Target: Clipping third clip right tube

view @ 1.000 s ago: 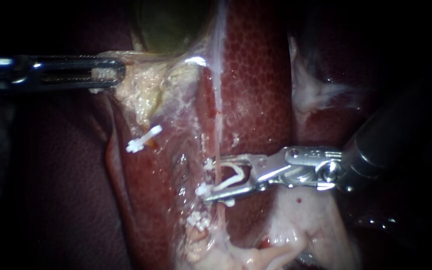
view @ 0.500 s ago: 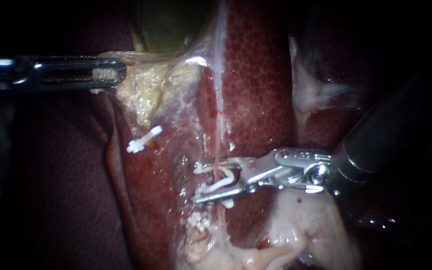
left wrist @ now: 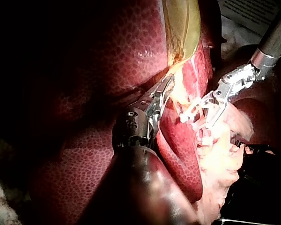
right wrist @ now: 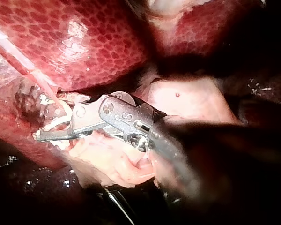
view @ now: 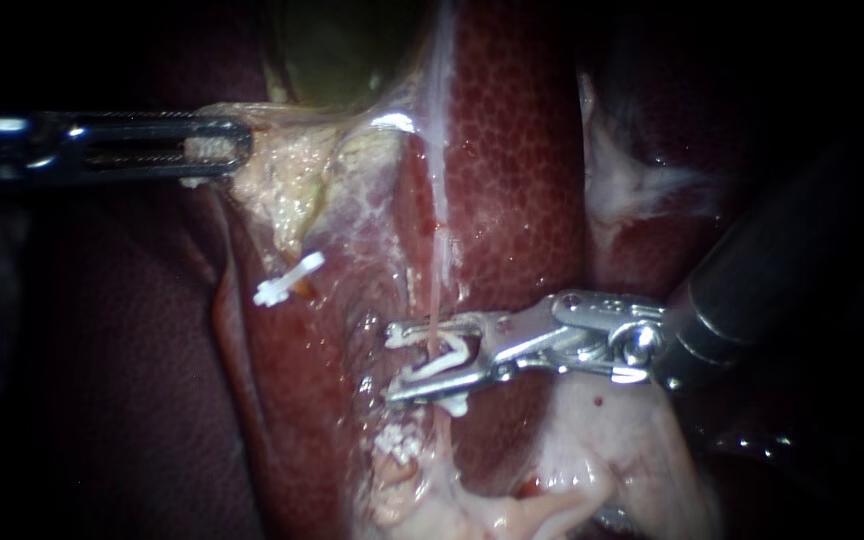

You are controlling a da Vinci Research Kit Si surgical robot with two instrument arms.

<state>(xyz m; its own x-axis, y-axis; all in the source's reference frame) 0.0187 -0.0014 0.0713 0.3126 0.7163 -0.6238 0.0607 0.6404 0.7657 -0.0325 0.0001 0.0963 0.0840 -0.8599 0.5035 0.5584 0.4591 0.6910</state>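
Liver (view: pixel 512 150) backdrop, right instrument (view: pixel 394 365), clip (view: pixel 449 364) straddling tube (view: pixel 435 300)

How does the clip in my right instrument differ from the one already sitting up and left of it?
The loaded clip sits in the right instrument's pincer, straddling the thin tube; the seated clip stands free, with no instrument on it. The loaded clip shows two curved legs with a gap between them; the seated clip is closed into one straight bar. Both are small and white.
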